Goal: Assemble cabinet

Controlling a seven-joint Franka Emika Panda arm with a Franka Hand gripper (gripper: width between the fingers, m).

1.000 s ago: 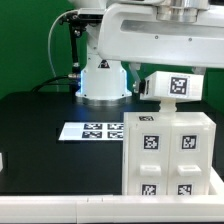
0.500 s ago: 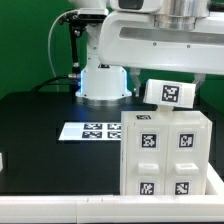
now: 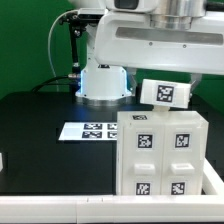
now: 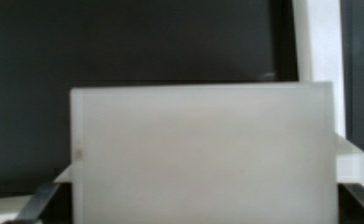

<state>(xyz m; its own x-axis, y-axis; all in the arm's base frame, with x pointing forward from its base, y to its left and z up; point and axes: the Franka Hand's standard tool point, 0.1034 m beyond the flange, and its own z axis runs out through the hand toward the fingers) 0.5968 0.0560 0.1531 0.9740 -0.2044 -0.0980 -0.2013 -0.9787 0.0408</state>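
Standing nearest, on black surface [image 3: 40,150], exterior view's right: large white tagged plastic cabinet [image 3: 165,160]. Just above its top, slightly behind, gripper [image 4: 200,180] clamps small white tagged block [image 3: 166,93], jaws wide, block tilted. Risk: tilted block catches cabinet wall, jams, slips from grip.

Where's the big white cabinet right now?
The cabinet stands on the black table at the exterior view's lower right, beside the marker board. The small tagged block hangs just above its top edge in that view.
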